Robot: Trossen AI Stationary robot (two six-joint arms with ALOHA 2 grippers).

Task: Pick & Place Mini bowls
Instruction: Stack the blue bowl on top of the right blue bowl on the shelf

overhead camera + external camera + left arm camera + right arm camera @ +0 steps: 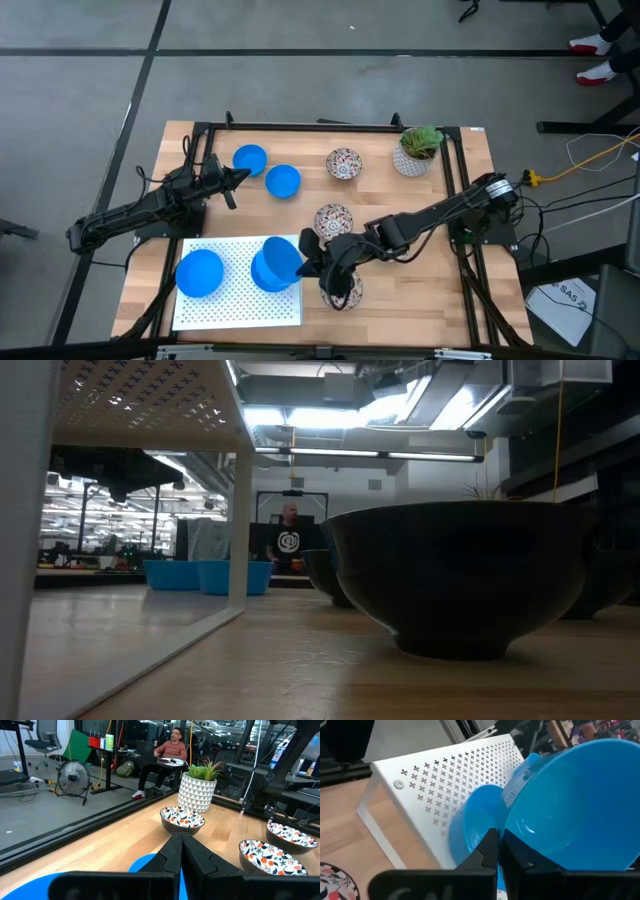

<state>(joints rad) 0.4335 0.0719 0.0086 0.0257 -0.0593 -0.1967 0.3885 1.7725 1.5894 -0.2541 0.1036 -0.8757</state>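
A: From above, R gripper [312, 258] is over the white rack [236, 300], jaws pinched on a blue bowl [283, 256] above a 2nd blue bowl [268, 274]; another blue one [199, 273] sits on the rack.
B: L gripper [236, 178]?
A: Shut, empty, by two blue bowls [250, 158] on the table [440, 300].
B: Low cam?
A: Dark bowl [460, 575] up close.
B: L wrist?
A: Floral bowl [182, 818], plant pot [197, 791].
B: R wrist?
A: Fingers clamp the blue rim.

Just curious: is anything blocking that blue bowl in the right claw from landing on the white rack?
Yes, the bowl beneath it is. The right claw holds the blue bowl above another blue bowl on the white rack.
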